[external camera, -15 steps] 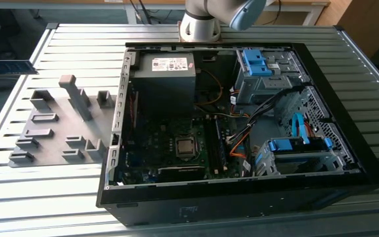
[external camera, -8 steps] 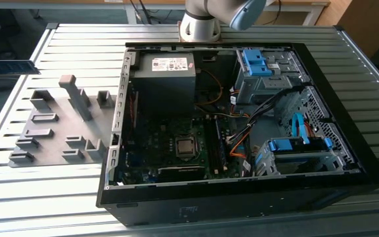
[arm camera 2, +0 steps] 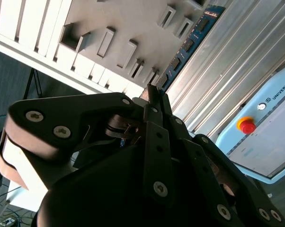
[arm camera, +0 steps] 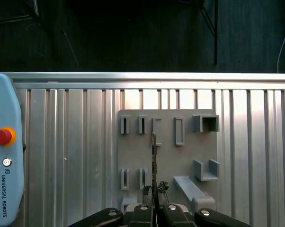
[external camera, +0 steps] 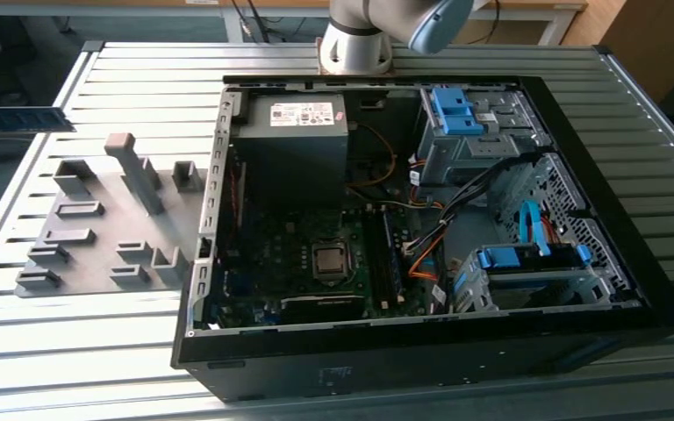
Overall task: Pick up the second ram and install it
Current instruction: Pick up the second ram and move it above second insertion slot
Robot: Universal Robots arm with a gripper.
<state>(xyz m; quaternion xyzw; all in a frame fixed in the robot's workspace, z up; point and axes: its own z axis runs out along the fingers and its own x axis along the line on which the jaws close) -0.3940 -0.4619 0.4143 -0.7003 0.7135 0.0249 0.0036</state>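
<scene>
Jaws: clamped on one end of the second ram (external camera: 18, 119), near the bench edge, by the holder plate (arm camera: 133, 156).
Risk: ram pivots in my grip.
Cause: long unsupported overhang.

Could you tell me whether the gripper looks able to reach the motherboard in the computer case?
Probably yes. The computer case lies open side up, leaving the motherboard uncovered; loose cables crowd one edge. The gripper, shut on the second ram, faces the grey holder plate.
</scene>
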